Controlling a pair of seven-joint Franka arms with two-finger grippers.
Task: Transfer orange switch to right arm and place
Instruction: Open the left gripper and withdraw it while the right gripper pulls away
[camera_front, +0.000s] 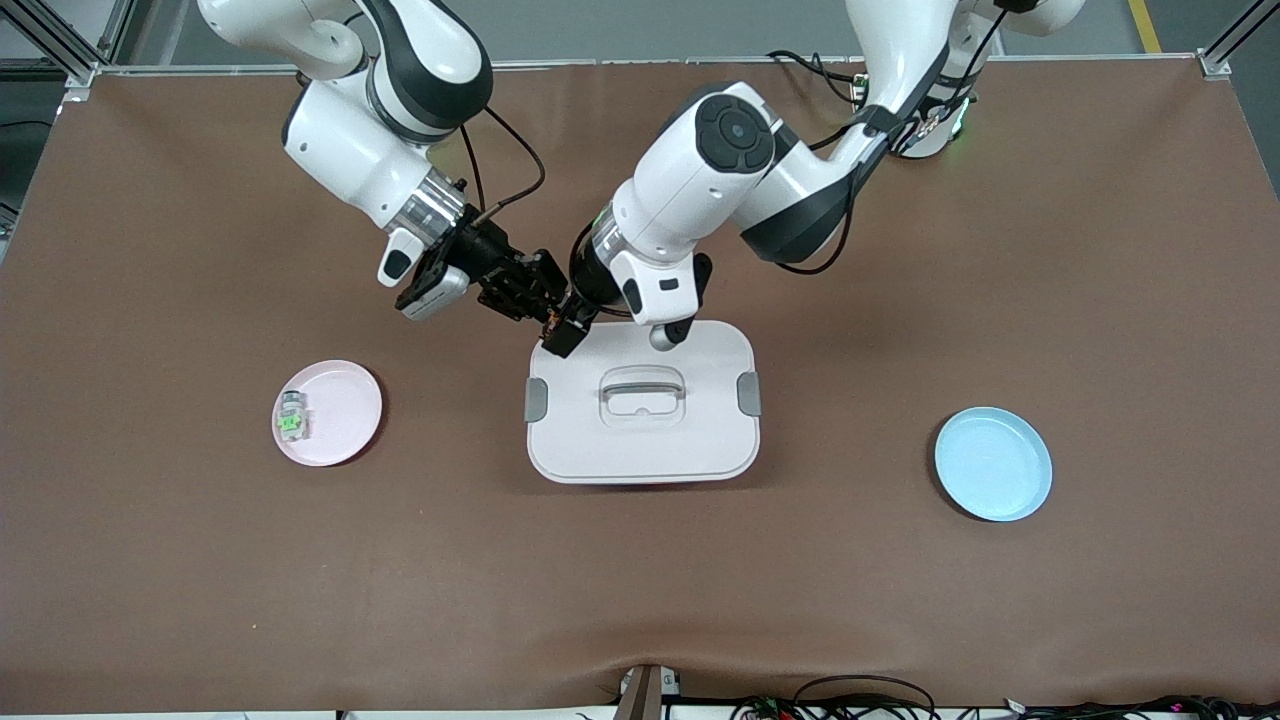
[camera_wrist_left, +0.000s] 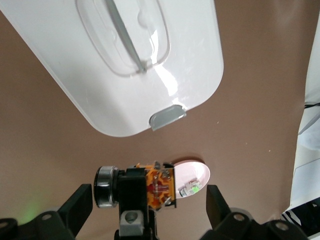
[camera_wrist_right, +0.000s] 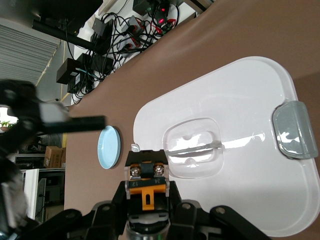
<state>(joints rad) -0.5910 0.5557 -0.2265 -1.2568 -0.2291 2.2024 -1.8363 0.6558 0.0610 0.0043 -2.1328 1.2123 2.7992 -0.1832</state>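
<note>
The orange switch (camera_front: 549, 316) hangs in the air over the corner of the white box lid (camera_front: 640, 450) nearest the right arm's base. My right gripper (camera_front: 535, 292) is shut on it; in the right wrist view the switch (camera_wrist_right: 145, 182) sits clamped between the black fingers (camera_wrist_right: 116, 196) of that gripper (camera_wrist_right: 145, 196), screws and orange tab showing. My left gripper (camera_front: 566, 328) is right beside it and open. In the left wrist view its gripper (camera_wrist_left: 147, 205) has both fingers (camera_wrist_left: 75, 205) spread wide, clear of the switch (camera_wrist_left: 157, 186).
A pink plate (camera_front: 340, 400) toward the right arm's end holds a pale clear-grey part with a green centre (camera_front: 291, 417). A blue plate (camera_front: 993, 463) lies toward the left arm's end. The white box with grey latches sits mid-table under both grippers.
</note>
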